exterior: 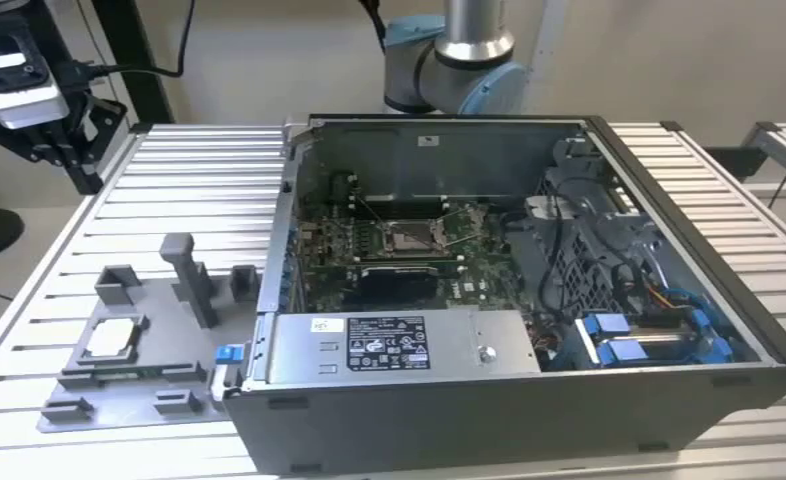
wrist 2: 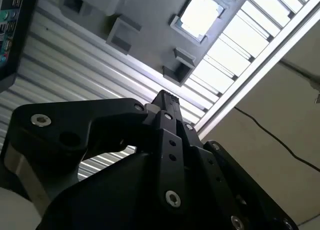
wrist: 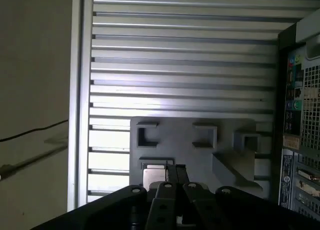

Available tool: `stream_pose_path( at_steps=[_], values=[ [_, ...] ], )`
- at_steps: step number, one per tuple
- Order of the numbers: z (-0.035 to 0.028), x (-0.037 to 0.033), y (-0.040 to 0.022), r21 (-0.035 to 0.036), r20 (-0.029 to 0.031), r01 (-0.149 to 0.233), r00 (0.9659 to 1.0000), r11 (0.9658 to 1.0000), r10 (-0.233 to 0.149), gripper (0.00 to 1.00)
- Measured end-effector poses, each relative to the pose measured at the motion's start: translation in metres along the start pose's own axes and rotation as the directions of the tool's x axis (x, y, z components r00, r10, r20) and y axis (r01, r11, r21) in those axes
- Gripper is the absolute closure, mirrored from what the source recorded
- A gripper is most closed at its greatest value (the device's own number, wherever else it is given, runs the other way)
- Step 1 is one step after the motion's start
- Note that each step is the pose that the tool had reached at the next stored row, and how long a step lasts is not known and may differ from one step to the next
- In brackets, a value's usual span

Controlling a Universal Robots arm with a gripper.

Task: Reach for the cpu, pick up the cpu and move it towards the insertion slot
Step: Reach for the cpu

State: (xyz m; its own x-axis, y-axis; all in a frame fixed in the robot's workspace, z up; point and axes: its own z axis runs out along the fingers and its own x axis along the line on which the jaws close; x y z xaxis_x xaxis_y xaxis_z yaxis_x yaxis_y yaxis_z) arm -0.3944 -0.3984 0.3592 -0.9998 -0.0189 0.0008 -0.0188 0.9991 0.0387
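In the exterior view, the cpu (exterior: 110, 338) lies flat in its nest on the grey fixture plate (exterior: 166, 345), to the exterior view's left of the computer case (exterior: 500, 410) and well apart from the insertion slot (exterior: 407, 237). In the second wrist view, the gripper (wrist 2: 165, 96) hangs above the plate, clear of the cpu. In the first wrist view its fingers are pressed together, grasping nothing. We judge the cpu light, stiff, thin and fragile, best taken by opposite edges.

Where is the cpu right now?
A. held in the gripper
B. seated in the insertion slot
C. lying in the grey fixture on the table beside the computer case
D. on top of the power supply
C: the cpu lies in the grey fixture, outside the computer case.
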Motion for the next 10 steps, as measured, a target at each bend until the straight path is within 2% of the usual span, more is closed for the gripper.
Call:
stream_pose_path(
  at_steps=[5,8,10],
  values=[
    [0.0054,0.0028,-0.0005,0.0001,0.0,0.0,1.0,1.0,0.0,1.0],
    [0.0108,0.0061,-0.0042,0.0001,0.0001,0.0,1.0,1.0,0.0,1.0],
    [0.0143,0.0075,-0.0091,0.0,0.0,0.0,1.0,1.0,0.0,1.0]
  ],
)
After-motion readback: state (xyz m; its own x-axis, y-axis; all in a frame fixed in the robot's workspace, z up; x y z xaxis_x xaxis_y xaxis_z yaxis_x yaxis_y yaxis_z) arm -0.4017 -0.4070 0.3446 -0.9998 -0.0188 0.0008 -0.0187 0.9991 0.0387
